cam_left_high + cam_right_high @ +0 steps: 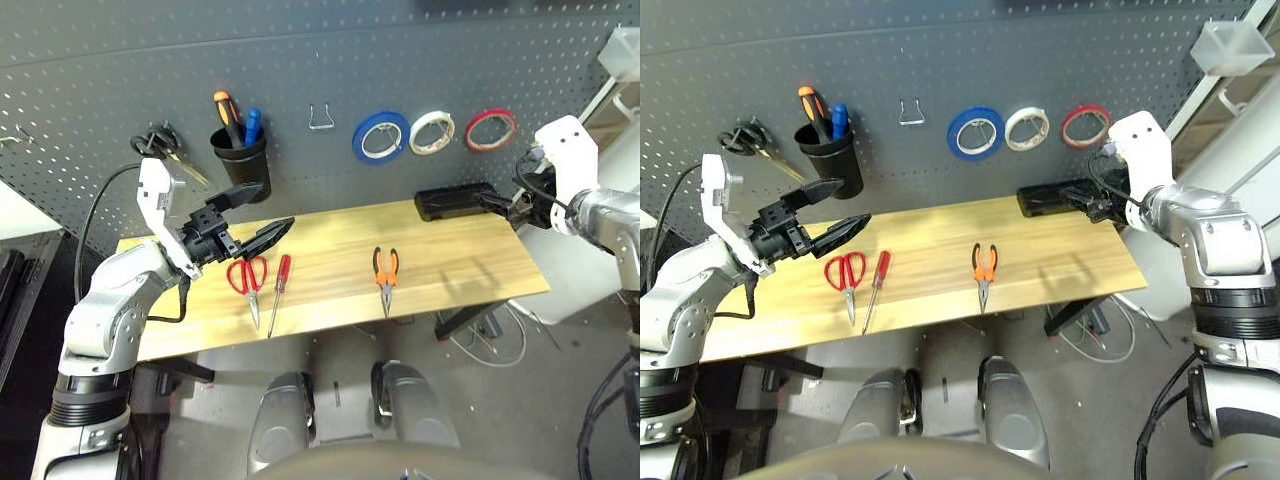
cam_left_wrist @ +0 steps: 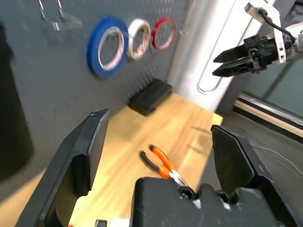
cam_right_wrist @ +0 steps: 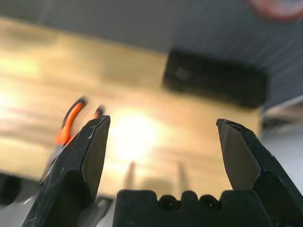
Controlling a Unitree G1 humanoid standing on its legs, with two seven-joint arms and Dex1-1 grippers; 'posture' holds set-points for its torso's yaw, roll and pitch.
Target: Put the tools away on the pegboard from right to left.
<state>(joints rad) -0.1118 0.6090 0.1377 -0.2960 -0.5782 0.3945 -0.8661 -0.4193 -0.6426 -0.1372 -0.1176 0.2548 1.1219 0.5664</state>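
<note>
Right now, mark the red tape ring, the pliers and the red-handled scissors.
red tape ring (image 1: 490, 129), left eye view, on its band.
pliers (image 1: 385, 266), left eye view, orange handles.
red-handled scissors (image 1: 248, 274), left eye view, handle loops.

The pegboard (image 1: 300, 60) is dark grey, dotted with a regular grid of small pale holes. On it hang a blue tape roll (image 1: 380, 137), a white tape roll (image 1: 431, 132) and a thin red tape ring (image 1: 490, 129). The desk (image 1: 450, 270) is pale wood. The pliers (image 1: 385, 272) have orange-and-black handles; scissors (image 1: 248, 278) and screwdriver (image 1: 280, 285) have red handles. The cup (image 1: 241, 160) is black.
</note>
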